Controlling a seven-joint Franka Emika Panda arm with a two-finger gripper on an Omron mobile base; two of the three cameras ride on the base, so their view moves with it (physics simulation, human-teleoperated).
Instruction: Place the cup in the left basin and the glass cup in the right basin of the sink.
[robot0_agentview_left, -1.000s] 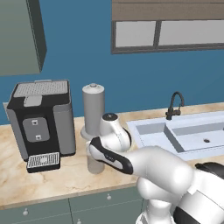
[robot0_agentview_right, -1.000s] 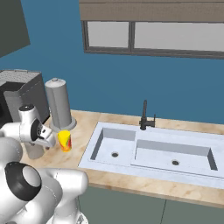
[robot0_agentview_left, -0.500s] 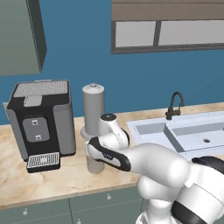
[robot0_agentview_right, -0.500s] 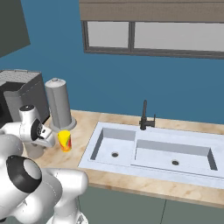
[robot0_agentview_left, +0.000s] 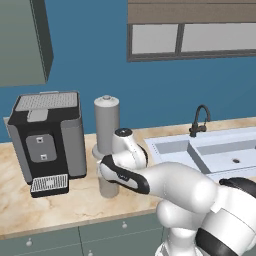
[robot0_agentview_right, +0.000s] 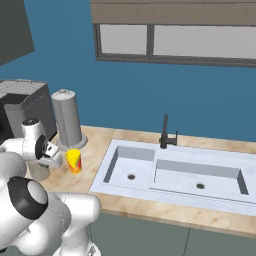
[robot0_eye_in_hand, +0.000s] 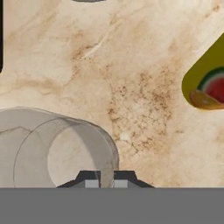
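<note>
Gripping the rim wall of the glass cup (robot0_eye_in_hand: 57, 148), the gripper (robot0_eye_in_hand: 103, 183) in the hand view has its two fingertips pinched together on the thin near side of the tumbler. Judge this hold as slim: a one-wall pinch could let the cup swing or slip when you lift, and the yellow patterned cup (robot0_eye_in_hand: 209, 83), lying towards the upper right of this view, is close enough to be knocked by a careless sweep. The glass cup looks empty; bare tabletop (robot0_eye_in_hand: 131, 65) shows through it.

Left base view: the glass cup (robot0_agentview_left: 107, 186) stands on the tabletop in front of the tall grey canister (robot0_agentview_left: 107, 125), beside the coffee machine (robot0_agentview_left: 47, 132), with the wrist right over it. You have a long carry to the sink (robot0_agentview_left: 212, 150); the black faucet (robot0_agentview_left: 200, 120) stands near that path.

Right base view: the yellow patterned cup (robot0_agentview_right: 74, 161) stands upright near the left basin (robot0_agentview_right: 131, 167). Both that and the right basin (robot0_agentview_right: 200, 177) hold nothing. Mind you choose the wider basin for this tumbler.
</note>
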